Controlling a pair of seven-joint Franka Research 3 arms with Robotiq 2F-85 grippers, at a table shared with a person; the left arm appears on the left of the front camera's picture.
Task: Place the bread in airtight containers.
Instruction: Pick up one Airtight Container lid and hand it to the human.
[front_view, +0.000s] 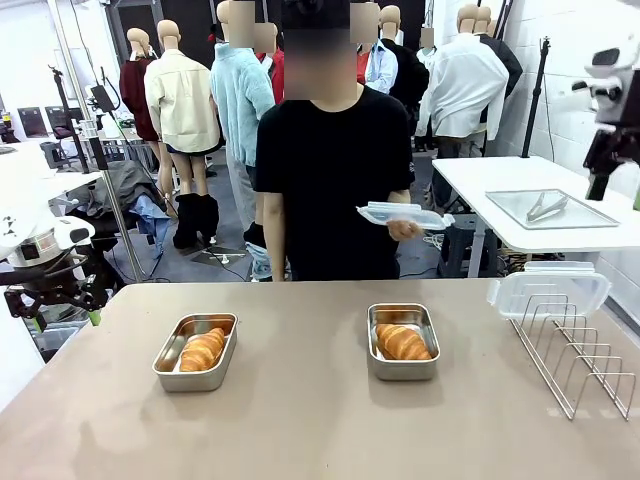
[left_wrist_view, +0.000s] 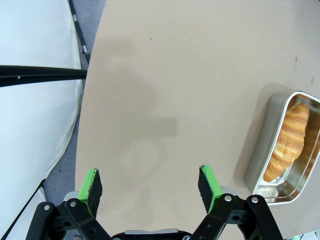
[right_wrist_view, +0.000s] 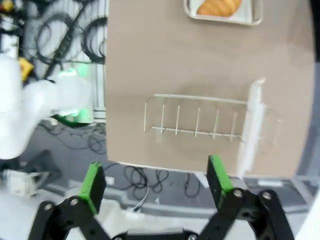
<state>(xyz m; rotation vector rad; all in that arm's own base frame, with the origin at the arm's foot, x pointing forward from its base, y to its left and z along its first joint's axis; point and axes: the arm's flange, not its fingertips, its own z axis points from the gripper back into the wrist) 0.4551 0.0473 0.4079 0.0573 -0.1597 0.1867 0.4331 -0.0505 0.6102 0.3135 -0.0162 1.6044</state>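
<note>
Two stainless-steel tins stand uncovered on the tan table, and each holds one croissant. The left tin holds a croissant; the right tin holds another croissant. The person at the far side holds a clear lid in one hand. A second clear lid leans at the wire rack. My left gripper hangs open above bare table, with the left tin and its croissant off to its right. My right gripper is open high over the table's edge, above the rack.
A wire rack stands at the table's right end, also below my right gripper beside the lid. A white side table behind carries a flat steel tray with tongs. Cables lie on the floor past the table edge.
</note>
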